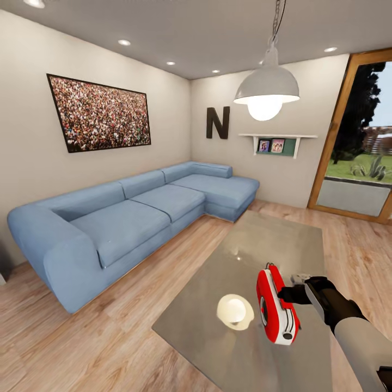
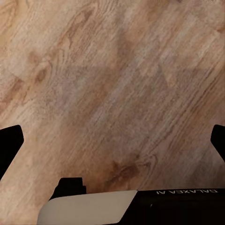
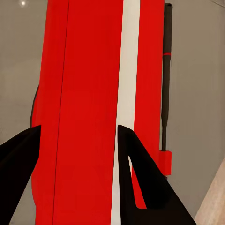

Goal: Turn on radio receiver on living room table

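Right pincer was spread around radio receiver, black fingers flanking red body, contact not confirmed. Receiver stood upright on near right part of glossy grey table. Risk judged: sideways push could topple or slide receiver toward near edge; dial on left face could be missed. Left pincer was seen spread over wood floor, empty.

The head camera looks down across the table; the right wrist camera sits close against the radio receiver, shared with the head view; the left wrist camera faces the wood floor.
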You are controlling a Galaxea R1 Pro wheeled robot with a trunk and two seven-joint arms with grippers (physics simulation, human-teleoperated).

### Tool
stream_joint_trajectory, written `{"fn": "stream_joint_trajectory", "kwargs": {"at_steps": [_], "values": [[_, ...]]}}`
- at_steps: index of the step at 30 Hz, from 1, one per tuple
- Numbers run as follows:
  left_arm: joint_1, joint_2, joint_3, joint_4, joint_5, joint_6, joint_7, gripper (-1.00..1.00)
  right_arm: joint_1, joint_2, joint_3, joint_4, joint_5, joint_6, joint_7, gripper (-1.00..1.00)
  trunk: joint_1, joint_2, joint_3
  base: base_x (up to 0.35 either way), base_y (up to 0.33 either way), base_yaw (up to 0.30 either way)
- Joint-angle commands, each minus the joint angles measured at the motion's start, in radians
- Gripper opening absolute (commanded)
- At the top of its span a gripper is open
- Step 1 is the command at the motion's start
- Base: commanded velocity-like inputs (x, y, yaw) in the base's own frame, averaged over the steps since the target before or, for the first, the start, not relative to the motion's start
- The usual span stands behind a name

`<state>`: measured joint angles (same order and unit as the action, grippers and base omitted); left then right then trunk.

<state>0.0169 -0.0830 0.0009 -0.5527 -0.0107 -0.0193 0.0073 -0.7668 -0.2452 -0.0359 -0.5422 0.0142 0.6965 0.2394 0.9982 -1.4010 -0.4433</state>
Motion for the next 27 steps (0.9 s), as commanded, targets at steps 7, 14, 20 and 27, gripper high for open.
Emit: {"fn": "stream_joint_trajectory", "kwargs": {"at_steps": [7, 14, 20, 27], "values": [[0.0, 0.001, -0.004, -0.033, 0.002, 0.003, -0.002, -1.0, 0.0, 0.009, 0.002, -0.001, 0.008, 0.0, 0.154, -1.0, 0.0, 0.0, 0.0, 0.0, 0.0, 0.0], [0.0, 0.019, 0.001, -0.161, 0.005, 0.005, 0.002, -1.0, 0.0, 0.008, 0.002, 0.0, 0.028, -0.001, 0.278, -1.0, 0.0, 0.0, 0.0, 0.0, 0.0, 0.0], [0.0, 0.048, 0.058, -0.293, 0.013, 0.029, -0.004, -1.0, 0.0, 0.008, 0.003, 0.001, 0.035, -0.004, 0.365, -1.0, 0.0, 0.0, 0.0, 0.0, 0.0, 0.0], [0.0, 0.027, 0.04, -0.578, 0.012, 0.297, -0.085, -1.0, 0.003, 0.008, 0.029, 0.032, 0.125, -0.109, 0.564, -1.0, 0.0, 0.0, 0.0, 0.0, 0.0, 0.0]]}}
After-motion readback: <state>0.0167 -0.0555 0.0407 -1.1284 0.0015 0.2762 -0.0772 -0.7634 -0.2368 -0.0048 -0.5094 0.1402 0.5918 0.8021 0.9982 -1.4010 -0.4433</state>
